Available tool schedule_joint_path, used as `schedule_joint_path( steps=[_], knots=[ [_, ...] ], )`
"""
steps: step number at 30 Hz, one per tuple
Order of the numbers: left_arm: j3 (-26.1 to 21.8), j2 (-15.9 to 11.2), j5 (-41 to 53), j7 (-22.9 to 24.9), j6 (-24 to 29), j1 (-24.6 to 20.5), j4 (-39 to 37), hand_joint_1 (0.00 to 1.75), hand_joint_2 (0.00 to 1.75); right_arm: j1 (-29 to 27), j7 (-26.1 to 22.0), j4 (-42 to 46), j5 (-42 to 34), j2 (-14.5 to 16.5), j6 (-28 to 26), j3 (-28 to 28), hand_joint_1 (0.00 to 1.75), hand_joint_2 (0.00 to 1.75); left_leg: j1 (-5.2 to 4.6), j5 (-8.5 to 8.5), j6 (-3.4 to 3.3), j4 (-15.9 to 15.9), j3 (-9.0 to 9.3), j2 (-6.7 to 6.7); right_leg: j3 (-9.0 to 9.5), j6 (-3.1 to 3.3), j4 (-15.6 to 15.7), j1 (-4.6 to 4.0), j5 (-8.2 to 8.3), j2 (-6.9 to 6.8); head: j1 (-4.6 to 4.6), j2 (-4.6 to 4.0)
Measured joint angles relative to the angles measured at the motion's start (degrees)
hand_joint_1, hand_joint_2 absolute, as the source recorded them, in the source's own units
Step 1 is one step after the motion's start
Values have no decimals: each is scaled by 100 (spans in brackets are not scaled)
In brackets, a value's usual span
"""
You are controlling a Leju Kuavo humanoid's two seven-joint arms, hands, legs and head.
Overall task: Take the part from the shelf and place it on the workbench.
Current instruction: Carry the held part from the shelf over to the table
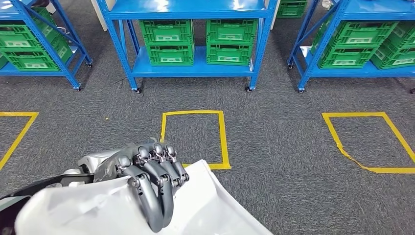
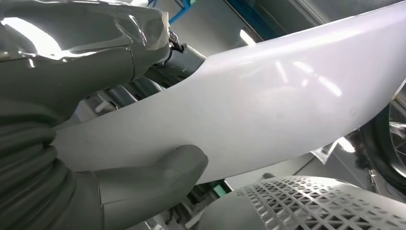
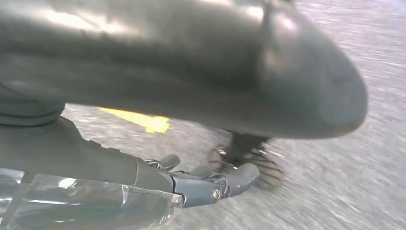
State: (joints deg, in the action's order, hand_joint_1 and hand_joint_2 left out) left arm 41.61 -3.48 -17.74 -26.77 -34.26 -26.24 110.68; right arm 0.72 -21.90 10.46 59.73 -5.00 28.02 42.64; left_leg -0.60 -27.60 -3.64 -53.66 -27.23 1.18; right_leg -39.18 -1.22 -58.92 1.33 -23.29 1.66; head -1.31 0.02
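Note:
A large white curved part (image 1: 210, 205) lies low in the head view, close in front of my body. My left hand (image 1: 147, 181) grips its upper edge, with dark fingers (image 1: 156, 196) curled over the top face. From the left wrist camera, the part (image 2: 268, 100) is a smooth white sheet, and the grey thumb (image 2: 158, 172) presses against its underside. My right hand (image 3: 158, 177) hangs above the grey carpet. Its thick thumb (image 3: 215, 72) is apart from the darker fingers (image 3: 225, 184), and there is nothing between them.
A blue shelf (image 1: 188, 68) with green crates (image 1: 170, 41) stands straight ahead. Similar shelves flank it at the left (image 1: 73, 58) and right (image 1: 306, 68). Yellow tape outlines squares on the carpet, one ahead (image 1: 222, 139) and one to the right (image 1: 342, 142).

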Motion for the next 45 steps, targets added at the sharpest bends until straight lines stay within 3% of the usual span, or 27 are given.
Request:
schedule_joint_path(
  steps=[2, 3, 5, 7, 8, 10, 11, 13, 15, 17, 18, 19, 21, 22, 24, 26, 28, 29, 31, 33, 35, 36, 38, 40, 41, 43, 45],
  knots=[
    [12, 4, -1, 0, -3, -4, 5, 175, 175, 7, -19, -2, 11, 0, 3, -2, 0, 0, -7, 190, -23, 0, -209, -67, -197, 59, -723, 6, -568, -76, 22, 0],
    [19, 4, -1, 0, -5, 2, 5, 175, 175, 11, -23, -2, 10, -2, 5, -2, 0, 0, -9, 279, -13, -8, -325, -99, -254, 26, -1106, 14, -713, -86, 26, 0],
    [32, 3, -1, 0, -9, 9, 5, 175, 175, 15, -24, -2, 11, -7, 10, -2, 0, 0, 6, 453, 22, -48, -588, -154, -173, -146, -1521, 43, -618, -95, 28, 0],
    [44, 0, -1, 0, -12, 10, 5, 175, 175, 17, -24, -2, 11, -10, 11, -2, 0, 0, 37, 597, 88, -157, -870, -183, 298, -307, -1173, 93, -385, -110, 29, 0],
    [47, 0, -1, -1, -13, 8, 7, 175, 175, 25, -23, -2, 11, -12, 11, -2, 0, 0, 44, 648, 127, -247, -1009, -190, 670, -327, -718, 101, -443, -116, 35, 0],
    [54, 0, 1, -4, -13, 8, 11, 175, 175, 47, -20, -4, 7, -11, 1, -2, 0, 0, 46, 743, 210, -397, -1192, -203, 1173, -236, 22, 85, -745, -122, 41, 0],
    [59, -2, 1, -5, -10, 8, 11, 175, 175, 48, -18, -6, 3, -10, -6, -2, 0, 0, 51, 795, 246, -428, -1238, -210, 1262, -171, 199, 59, -856, -120, 43, 0],
    [73, -11, 1, -7, -6, 9, 2, 175, 175, 27, -7, -17, -2, -1, -14, -2, 0, 0, 82, 852, 311, -435, -1271, -209, 1170, -54, 192, 59, -810, -140, 43, 0],
    [81, -24, 2, -7, -4, 9, -12, 175, 175, 13, 12, -31, -5, 4, -15, -2, 0, 0, 111, 493, 376, -673, -1354, -189, 1047, 41, 182, 72, -675, -169, 33, 0],
    [90, -34, 2, -8, -4, 6, -27, 175, 175, 17, 22, -36, -14, 5, -15, -2, 0, 0, 123, -163, 432, -1329, -1479, -175, 897, 80, 175, 61, -513, -179, 22, 0],
    [98, -38, 1, -9, -4, 5, -37, 175, 175, 17, 23, -36, -19, 7, -15, -2, 0, 0, 124, -375, 447, -1709, -1521, -173, 808, 79, 169, 53, -432, -179, 18, 0],
    [107, -40, 1, -9, -4, 5, -48, 175, 175, 16, 24, -36, -22, 11, -15, -2, 0, 0, 125, -438, 448, -1990, -1516, -173, 719, 77, 161, 44, -355, -179, 20, 0],
    [122, -44, 1, -9, -4, 1, -71, 175, 175, 15, 24, -37, -25, 20, -15, -1, 0, 0, 121, -242, 411, -2014, -1248, -166, 527, 65, 148, 22, -208, -178, 18, 0],
    [127, -43, 1, -9, -4, -6, -79, 175, 175, 17, 24, -38, -26, 24, -15, -1, 0, 0, 115, -129, 372, -1729, -962, -152, 449, 59, 146, 13, -138, -174, 19, 0],
    [132, -39, 1, -13, -4, -39, -84, 175, 175, 17, 28, -38, -29, 42, -27, 0, 0, 0, 84, -183, 280, -848, -271, -117, 345, 22, 146, -8, -15, -163, 23, 0],
    [134, -35, -7, -30, 2, -70, -84, 175, 175, 15, 41, -38, -29, 55, -55, -1, 0, 0, 32, -339, 220, -317, 60, -103, 310, -50, 173, 4, 95, -162, 19, 0],
    [136, -35, -22, -51, 13, -81, -88, 175, 175, 13, 57, -40, -25, 56, -69, -1, 0, 0, 3, -257, 154, -208, 18, -117, 284, -117, 212, 29, 181, -169, 10, 0],
    [139, -32, -30, -58, 19, -91, -91, 175, 175, 8, 63, -43, -21, 57, -60, -1, 0, 0, 4, -185, 106, -164, -28, -126, 248, -112, 170, 32, 125, -170, 7, 0],
    [151, -25, -44, -61, 27, -109, -102, 175, 175, -1, 73, -50, -12, 58, -28, -2, 0, 0, 14, -10, 28, -103, -142, -137, 91, -35, -215, 29, -263, -171, 29, 0],
    [174, -23, -52, -61, 33, -114, -121, 175, 175, -4, 79, -54, -5, 44, -12, -2, 0, 0, -7, 132, -4, -105, -301, -140, -126, 10, -930, 24, -728, -170, 48, 0],
    [198, -24, -54, -61, 33, -111, -142, 175, 175, -6, 78, -54, 11, 24, -6, -2, 0, 0, -21, 269, 7, -120, -466, -145, -185, -83, -1434, 27, -777, -171, 52, 0],
    [207, -26, -54, -60, 33, -109, -151, 175, 175, -8, 77, -54, 30, 14, 1, -4, 0, 0, -20, 329, 25, -133, -545, -130, -72, -153, -1411, 33, -668, -169, 52, 0],
    [224, -29, -63, -60, 32, -112, -162, 175, 175, -11, 77, -55, 100, -8, 14, -18, 0, 0, -15, 411, 76, -201, -708, -92, 483, -231, -722, 58, -497, -89, 54, 0],
    [240, -24, -82, -59, 28, -123, -170, 175, 175, -24, 81, -56, 207, -28, 19, -64, 0, 0, -24, 459, 138, -312, -845, -49, 983, -189, 21, 65, -577, 38, 50, 0],
    [250, -20, -90, -58, 25, -129, -175, 175, 175, -31, 86, -57, 279, -36, 13, -102, 0, 0, -29, 488, 171, -350, -895, -27, 1073, -148, 175, 53, -648, 69, 48, 0],
    [269, -14, -96, -48, 19, -139, -191, 175, 175, -41, 100, -63, 433, -41, -8, -201, 0, 0, -15, 544, 243, -385, -950, 31, 1040, -63, 201, 41, -656, -4, 51, 0],
    [278, -10, -92, -28, 28, -156, -207, 175, 175, -36, 109, -71, 554, -45, -31, -310, 0, 0, 13, 408, 315, -563, -1047, 30, 1009, 38, 207, 61, -600, -97, 34, 0]
  ],
)
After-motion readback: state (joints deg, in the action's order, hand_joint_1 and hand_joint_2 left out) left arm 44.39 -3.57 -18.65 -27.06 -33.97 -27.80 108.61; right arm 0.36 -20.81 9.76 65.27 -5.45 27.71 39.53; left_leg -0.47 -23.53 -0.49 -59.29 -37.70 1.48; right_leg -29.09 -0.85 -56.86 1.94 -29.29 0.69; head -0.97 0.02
